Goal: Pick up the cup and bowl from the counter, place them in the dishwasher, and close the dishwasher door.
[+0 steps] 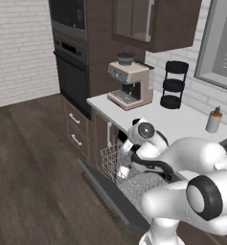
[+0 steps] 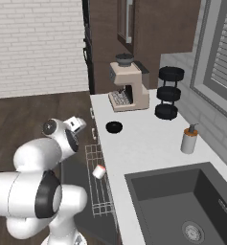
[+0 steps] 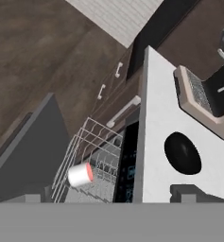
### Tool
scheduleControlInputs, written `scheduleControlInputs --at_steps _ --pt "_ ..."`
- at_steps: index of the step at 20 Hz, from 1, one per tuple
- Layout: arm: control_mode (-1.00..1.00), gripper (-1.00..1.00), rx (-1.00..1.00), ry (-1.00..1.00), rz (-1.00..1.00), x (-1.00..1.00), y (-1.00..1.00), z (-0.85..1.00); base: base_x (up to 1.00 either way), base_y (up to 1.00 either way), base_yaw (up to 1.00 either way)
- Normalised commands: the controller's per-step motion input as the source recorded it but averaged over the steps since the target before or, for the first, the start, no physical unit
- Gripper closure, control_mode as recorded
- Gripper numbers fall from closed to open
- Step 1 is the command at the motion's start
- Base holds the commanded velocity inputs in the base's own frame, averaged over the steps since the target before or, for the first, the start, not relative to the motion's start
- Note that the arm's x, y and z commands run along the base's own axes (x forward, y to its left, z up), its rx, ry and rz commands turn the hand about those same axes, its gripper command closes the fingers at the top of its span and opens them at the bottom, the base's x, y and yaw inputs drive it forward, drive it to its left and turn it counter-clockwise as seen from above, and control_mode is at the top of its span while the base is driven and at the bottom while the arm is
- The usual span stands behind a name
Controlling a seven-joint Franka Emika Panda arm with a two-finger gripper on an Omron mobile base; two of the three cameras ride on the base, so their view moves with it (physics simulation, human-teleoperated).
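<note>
1. The bowl [image 2: 114, 127], small, round and black, sits upright on the pale counter [image 2: 148, 143], near the counter's front edge and just in front of the espresso machine [image 2: 128, 88]. Being round, it has no long axis to line up with.

2. The cup [image 3: 80, 174] lies on its side in the wire rack [image 3: 92, 156] of the dishwasher, red top pointing toward the counter edge. That half of the job looks done.

3. In the hand view, the bowl [image 3: 182, 152] lies across the counter edge from the rack, on the far side of the dark control strip [image 3: 127, 165], with nothing between it and the hand.

4. The gripper [image 1: 124, 170] hangs over the rack, beside the cup, its jaws spread wide and holding nothing.

5. By my judgement, the coming move is a rise and a swing over the counter edge toward the bowl, with the jaws brought down across its rim.

6. The dishwasher door [image 1: 110, 194] lies dropped open toward the floor, below the rack. It remains to be shut once the bowl is inside.
</note>
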Motion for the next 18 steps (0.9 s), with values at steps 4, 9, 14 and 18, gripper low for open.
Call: scheduleControlInputs --at_steps 4,9,14,18 --pt "-1.0 -1.0 0.0 0.22 -0.06 0.25 0.0 1.0 0.0 0.0 0.0" --pt "-1.0 -1.0 -0.03 0.14 -0.04 0.03 0.0 1.0 0.0 0.0 0.0" --pt "-1.0 -1.0 -0.19 0.12 -0.13 0.09 -0.28 0.37 0.0 0.0 0.0" --pt "-1.0 -1.0 -0.18 0.05 -0.14 0.14 -0.56 -0.43 0.0 0.0 0.0"
